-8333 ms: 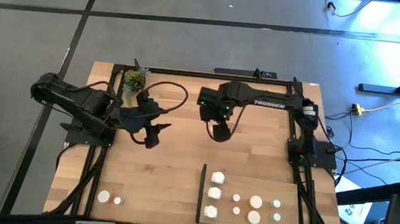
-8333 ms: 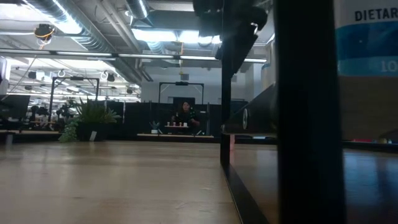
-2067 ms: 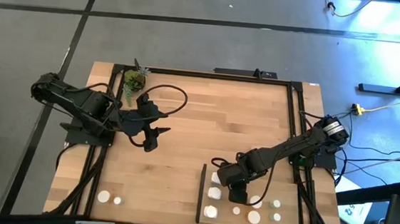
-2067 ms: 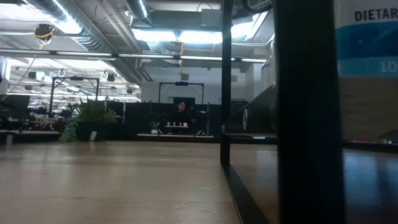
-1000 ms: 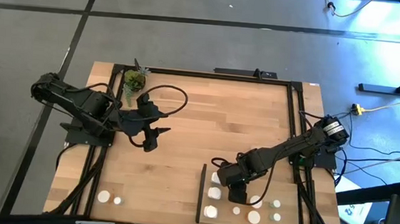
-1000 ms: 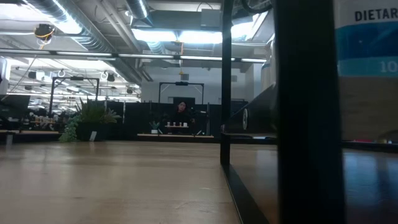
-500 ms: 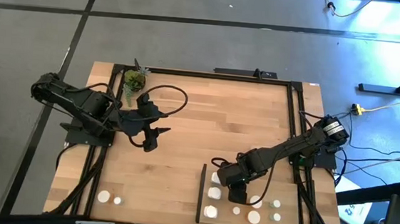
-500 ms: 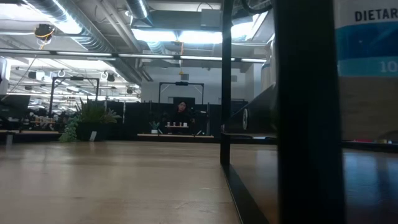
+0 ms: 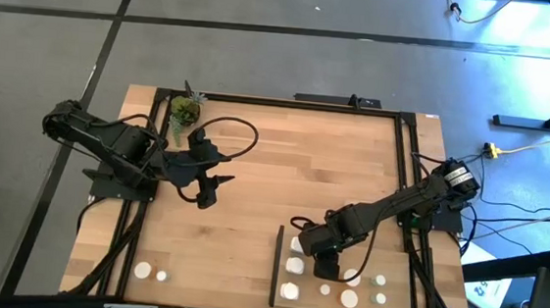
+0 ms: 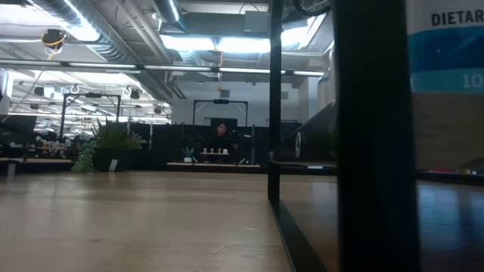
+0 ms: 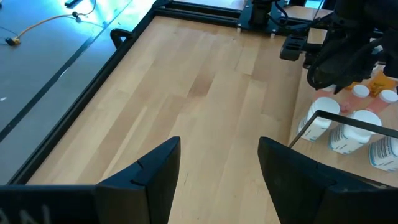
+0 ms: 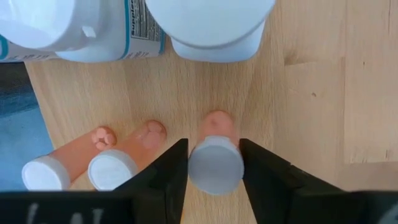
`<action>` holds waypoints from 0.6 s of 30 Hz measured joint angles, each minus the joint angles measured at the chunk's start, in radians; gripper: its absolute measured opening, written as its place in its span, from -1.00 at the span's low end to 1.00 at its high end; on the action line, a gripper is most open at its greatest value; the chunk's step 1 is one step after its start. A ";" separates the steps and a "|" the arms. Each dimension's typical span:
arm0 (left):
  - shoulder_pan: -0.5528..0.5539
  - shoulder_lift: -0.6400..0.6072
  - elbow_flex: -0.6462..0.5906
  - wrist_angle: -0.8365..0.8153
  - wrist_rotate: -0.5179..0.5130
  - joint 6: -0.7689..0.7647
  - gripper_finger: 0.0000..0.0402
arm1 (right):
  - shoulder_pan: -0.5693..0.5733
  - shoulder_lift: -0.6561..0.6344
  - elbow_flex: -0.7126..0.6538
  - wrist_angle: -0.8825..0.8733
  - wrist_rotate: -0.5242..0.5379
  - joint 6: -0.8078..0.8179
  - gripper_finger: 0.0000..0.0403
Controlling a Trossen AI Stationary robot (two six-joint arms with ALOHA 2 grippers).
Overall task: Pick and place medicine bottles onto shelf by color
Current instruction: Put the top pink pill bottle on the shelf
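The shelf (image 9: 385,256) is a light-wood panel at the near right with a black strip (image 9: 276,265) along its left edge. Several medicine bottles stand on it: large white ones (image 9: 294,266) by the strip, and small ones (image 9: 324,290) and larger ones (image 9: 349,299) to the right. Two more bottles (image 9: 144,271) stand at the near left. My right gripper (image 9: 325,268) reaches down over the shelf and is shut on a small pinkish bottle (image 12: 216,163). My left gripper (image 9: 208,190) hovers open at the far left, nothing between its fingers (image 11: 158,171). My right gripper pinches the small pinkish bottle by its white cap (image 12: 198,168) between the two fingers. The fingers come from above, pointing down. The bottle stands upright with its base (image 12: 217,121) on the shelf's wood.
Two more pinkish bottles (image 12: 112,168) stand close beside the held one, and large white bottles (image 12: 211,28) just beyond it. A small potted plant (image 9: 185,111) sits at the far left corner. Black frame rails (image 9: 299,104) edge the table. Bare wood lies in the table's middle (image 9: 273,183).
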 joint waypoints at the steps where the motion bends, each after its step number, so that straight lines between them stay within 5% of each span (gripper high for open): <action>1: 0.000 0.000 0.000 0.000 0.000 0.000 0.05 | 0.000 0.000 0.000 0.000 0.000 0.001 -0.24; 9: 0.000 0.000 0.000 0.000 0.000 0.000 0.05 | -0.001 0.000 0.000 0.000 -0.004 0.028 -0.01; 18: 0.000 0.000 0.000 0.000 0.000 0.000 0.05 | -0.012 0.000 0.000 -0.003 -0.046 0.026 0.01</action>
